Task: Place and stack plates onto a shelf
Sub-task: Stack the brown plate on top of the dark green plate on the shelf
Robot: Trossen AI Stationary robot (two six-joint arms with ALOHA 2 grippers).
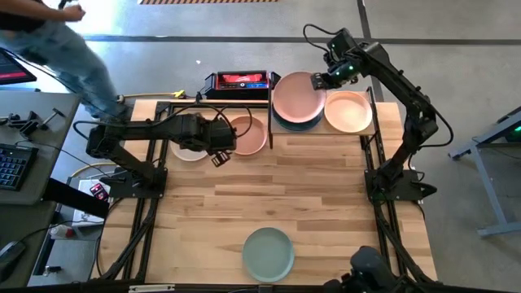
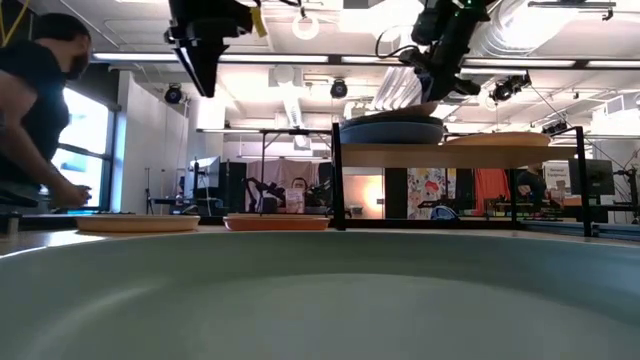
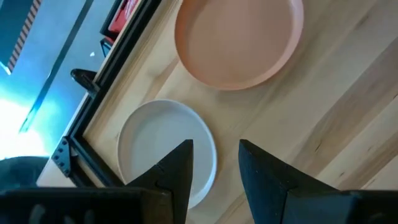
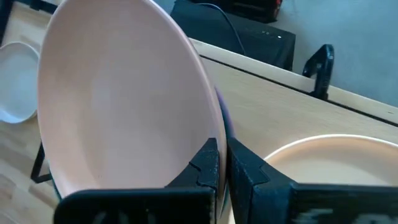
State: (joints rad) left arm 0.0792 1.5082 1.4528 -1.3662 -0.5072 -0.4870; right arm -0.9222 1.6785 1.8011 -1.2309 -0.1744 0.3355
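- Bright, even overhead light falls on the table point(image 1: 326, 187) in the high view, with soft, short shadows under the arms;
- In the low view ceiling lamps point(image 2: 305, 27) glare white and a window point(image 2: 85, 140) at the left is blown out;
- The sage green plate point(image 2: 320, 300) fills that view's foreground, blurred;
- Blue-white glare washes one corner of the left wrist view.

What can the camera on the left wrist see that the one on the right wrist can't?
Only the left wrist view shows the salmon plate lying flat on the table, with the left gripper open near it. Only the right wrist view shows the pale pink plate pinched at its rim by the right gripper, tilted over the shelf, beside an orange-tan plate. Both show the cream plate on the table.
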